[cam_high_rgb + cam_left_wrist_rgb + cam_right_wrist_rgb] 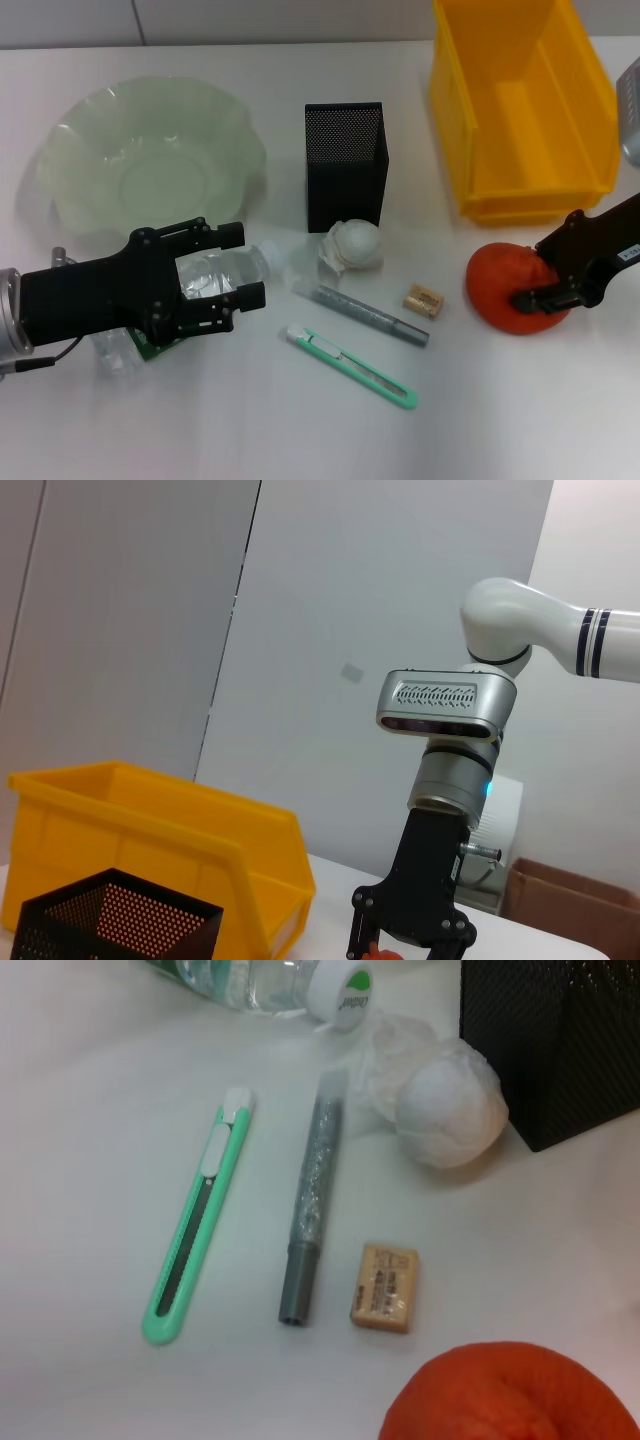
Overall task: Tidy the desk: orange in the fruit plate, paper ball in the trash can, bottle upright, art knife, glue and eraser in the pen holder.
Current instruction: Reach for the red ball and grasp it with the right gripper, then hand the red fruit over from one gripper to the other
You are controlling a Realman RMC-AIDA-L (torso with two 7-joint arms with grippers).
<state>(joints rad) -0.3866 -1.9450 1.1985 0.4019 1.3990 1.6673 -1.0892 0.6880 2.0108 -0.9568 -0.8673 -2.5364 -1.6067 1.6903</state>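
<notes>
The orange (pixel 508 285) is round, deep orange-red and faintly dimpled, and sits on the white bench (pixel 520 420) at the robot's right, just in front of the yellow bin (pixel 520 110). The right claw (pixel 538 295) is down on it, its black fingers set against the fruit's right flank, still closing onto the orange. The clear plastic bottle (pixel 215 275) lies on its side at the left, its white-and-green cap pointing toward the crumpled white paper ball (pixel 355 243), which rests against the foot of the black mesh pen holder (pixel 345 160). The left claw (pixel 245 265) is spread wide in the air above the bottle's body. Near the middle of the bench lie the grey glue stick (pixel 372 316) and, just in front of it, the mint-green art knife (pixel 350 366), both slanted the same way and close but apart. The small tan eraser (pixel 423 299) lies between the glue and the orange, touching neither. The pale green, wavy-rimmed fruit plate (pixel 70 150) stands at the far left, behind the left claw.
</notes>
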